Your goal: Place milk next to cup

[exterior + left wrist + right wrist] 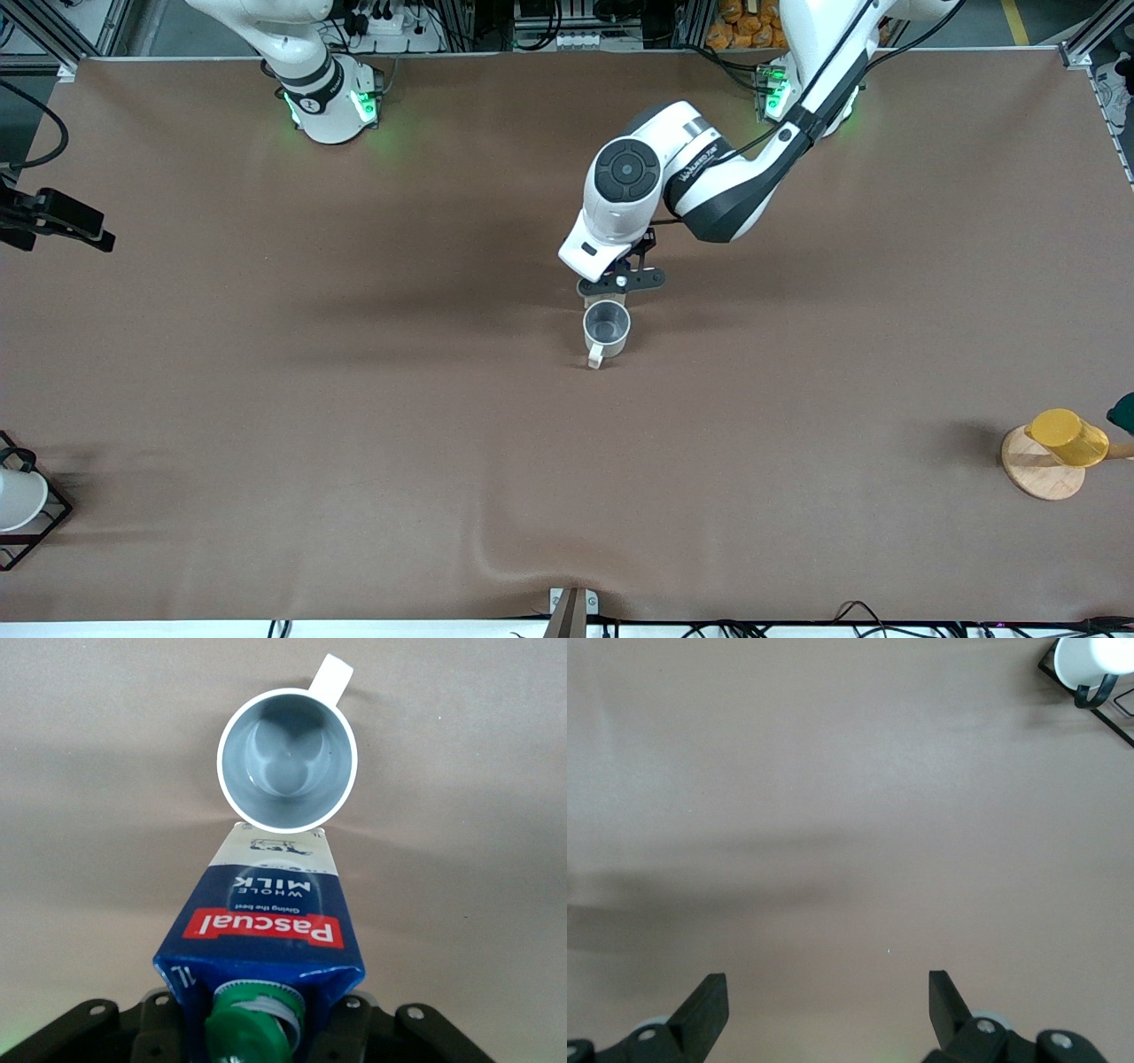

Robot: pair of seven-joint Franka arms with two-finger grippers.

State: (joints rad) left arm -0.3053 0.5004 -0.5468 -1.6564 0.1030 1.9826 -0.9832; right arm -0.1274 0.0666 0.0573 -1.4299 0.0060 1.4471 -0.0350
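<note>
The milk (261, 912), a dark blue carton with a green cap and a red label, stands between the fingers of my left gripper (257, 1028). Its pale foot is right beside the cup (286, 757), touching it or nearly so. The cup (607, 328) is an off-white mug with a grey inside, upright near the table's middle, its handle toward the front camera. In the front view my left gripper (620, 282) is directly over the carton and hides almost all of it. My right gripper (828, 988) is open and empty above bare table.
A yellow cup (1067, 436) on a round wooden base (1041, 474) is at the left arm's end of the table. A white mug with a black handle on a black wire rack (18, 498) is at the right arm's end and also shows in the right wrist view (1090, 657).
</note>
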